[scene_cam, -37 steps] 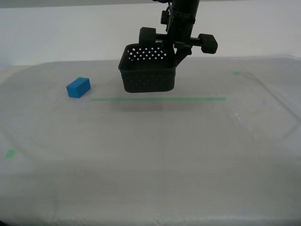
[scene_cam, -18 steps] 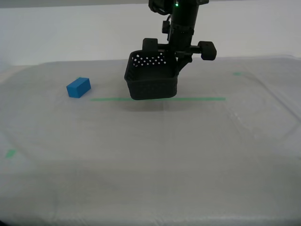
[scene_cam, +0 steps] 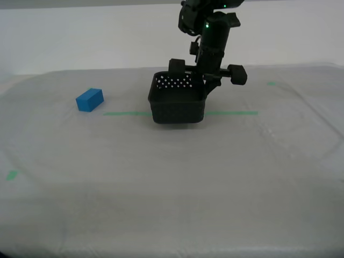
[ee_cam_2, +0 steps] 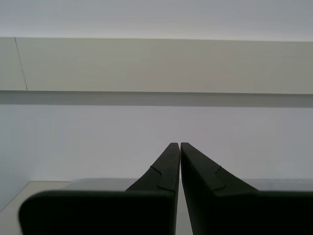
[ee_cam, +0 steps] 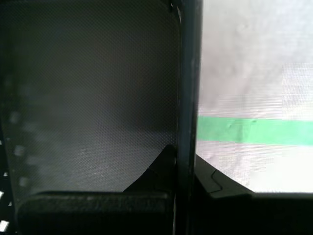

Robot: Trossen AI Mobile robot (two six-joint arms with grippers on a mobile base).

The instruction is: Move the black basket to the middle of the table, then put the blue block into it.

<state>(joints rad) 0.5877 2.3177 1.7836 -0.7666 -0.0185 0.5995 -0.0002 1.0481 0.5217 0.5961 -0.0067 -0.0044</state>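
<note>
The black basket (scene_cam: 178,105) is upright and low over the green tape line (scene_cam: 236,113), near the middle of the table (scene_cam: 172,177); whether it touches the sheeting is unclear. My first gripper (scene_cam: 206,88) comes down from above and is shut on the basket's wall at the exterior view's right. The first wrist view shows that wall (ee_cam: 188,73) between the fingertips (ee_cam: 161,166), with the basket floor (ee_cam: 93,98) on one side. The blue block (scene_cam: 90,100) lies on the table to the exterior view's left, apart from the basket. My second gripper (ee_cam_2: 180,147) is shut and empty, facing a pale wall.
Small green tape marks sit at the front on the exterior view's left (scene_cam: 11,174) and at the back on its right (scene_cam: 271,83). The green line also shows in the first wrist view (ee_cam: 254,131). A white wall stands behind the table.
My first gripper has lowered the basket from well above the table down to the green line and shifted it slightly toward the exterior view's right. The blue block has not moved.
</note>
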